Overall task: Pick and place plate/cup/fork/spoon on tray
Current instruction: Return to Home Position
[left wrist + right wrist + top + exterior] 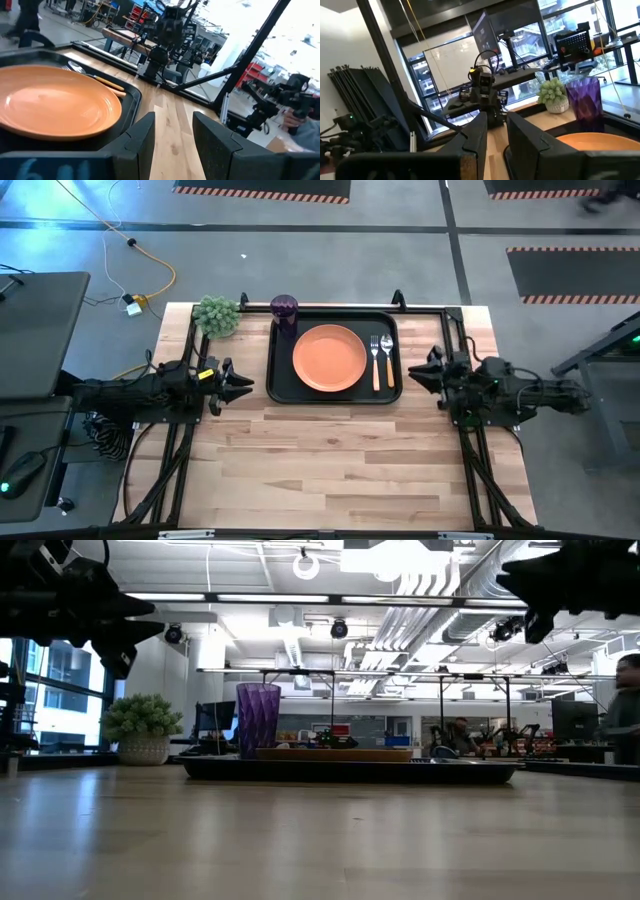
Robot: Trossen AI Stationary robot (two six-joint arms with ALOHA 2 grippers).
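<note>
The plate [329, 359], cup [284, 308], fork [375, 361] and spoon [387, 360] are sitting on the tray [280, 385], while left claw [240, 383] and right claw [417, 372] are hovering beside it, slightly parted, gripping nothing.

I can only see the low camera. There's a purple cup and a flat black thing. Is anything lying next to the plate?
Observer: Yes. In the high view the fork and the spoon lie side by side on the tray, to the right of the plate.
Operator: Where is the cup standing?
Observer: The cup stands at the tray's far left corner, beside the plant ball.
Operator: Are the grippers holding something?
Observer: No. The left gripper and the right gripper are open and empty, one at each side of the tray.
</note>
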